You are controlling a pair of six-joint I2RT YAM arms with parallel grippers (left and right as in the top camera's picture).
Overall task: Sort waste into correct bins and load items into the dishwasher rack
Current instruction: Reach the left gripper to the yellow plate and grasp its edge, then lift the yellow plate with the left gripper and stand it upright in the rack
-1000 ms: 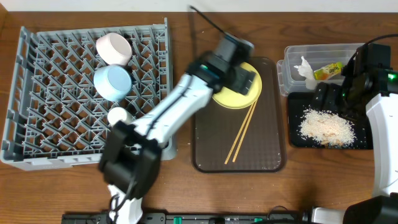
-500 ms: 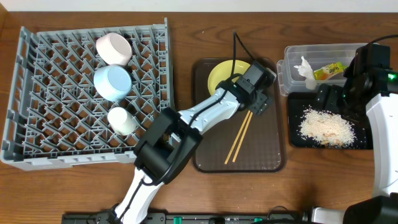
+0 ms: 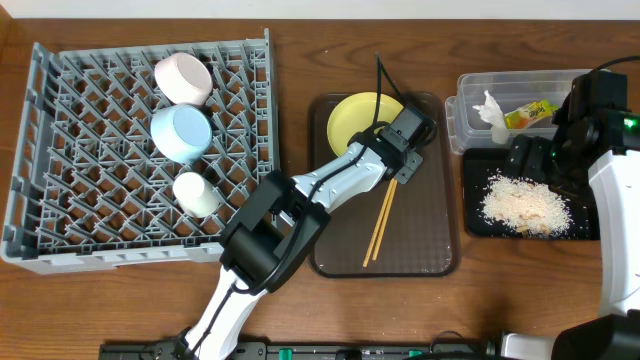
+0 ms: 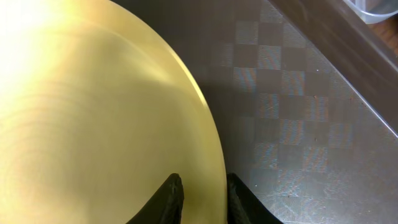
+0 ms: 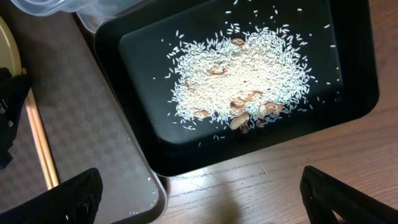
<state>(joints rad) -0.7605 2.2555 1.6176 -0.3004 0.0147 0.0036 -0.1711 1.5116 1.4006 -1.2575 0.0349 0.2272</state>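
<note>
On the checkered brown tray (image 4: 298, 124), the left claw (image 4: 203, 186) pinches the rim of the smooth round yellow plate (image 4: 93, 112).

the brown tray (image 3: 432, 240) is open right of the chopsticks (image 3: 380, 222); the left arm (image 3: 325, 188) bars its left side.

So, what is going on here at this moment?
The left gripper has its fingers on either side of the yellow plate's rim, on the brown serving tray; whether it grips is unclear. The chopsticks lie beside it. The light blue bowl, pinkish-white bowl and white cup sit in the dishwasher rack. The right gripper hangs open over the black tray of rice.
</note>
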